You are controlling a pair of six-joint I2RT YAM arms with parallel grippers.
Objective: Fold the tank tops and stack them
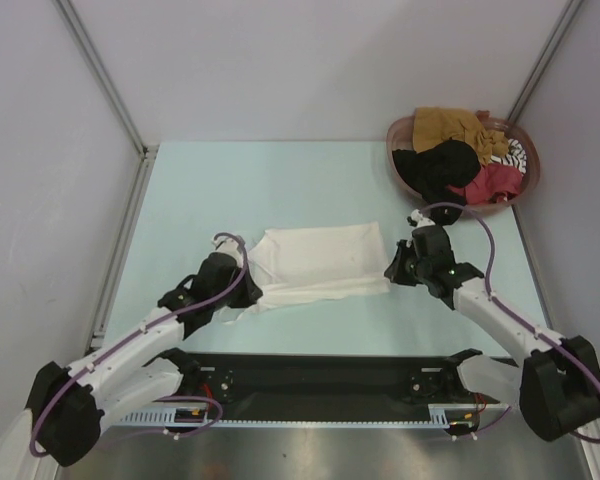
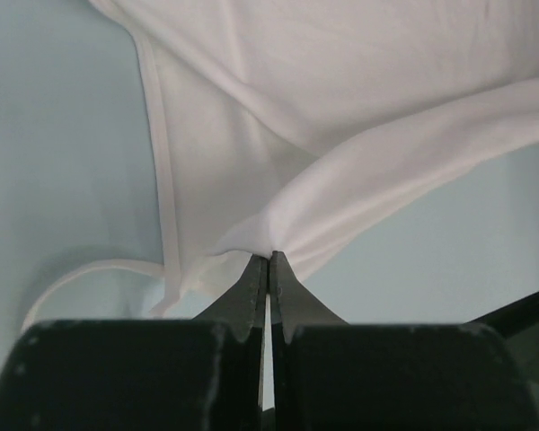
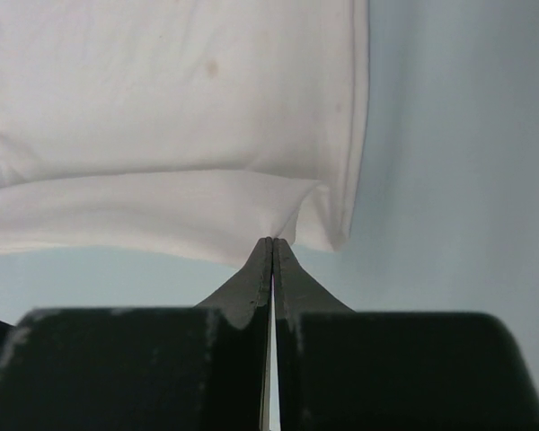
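Folding the white tank top [image 1: 320, 262]: left tool [image 2: 269, 258] and right tool [image 3: 271, 241] both clamped on its near edge. Next: lift evenly, carry toward its far edge.

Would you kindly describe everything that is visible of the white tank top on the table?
The white tank top is thin, limp, matte cloth lying mostly flat on the pale blue table, its near edge bunched into soft folds. It has hemmed edges, a narrow strap looping onto the table, and a faint small spot. The left gripper is shut on its near-left edge, and the right gripper is shut on its near-right corner.
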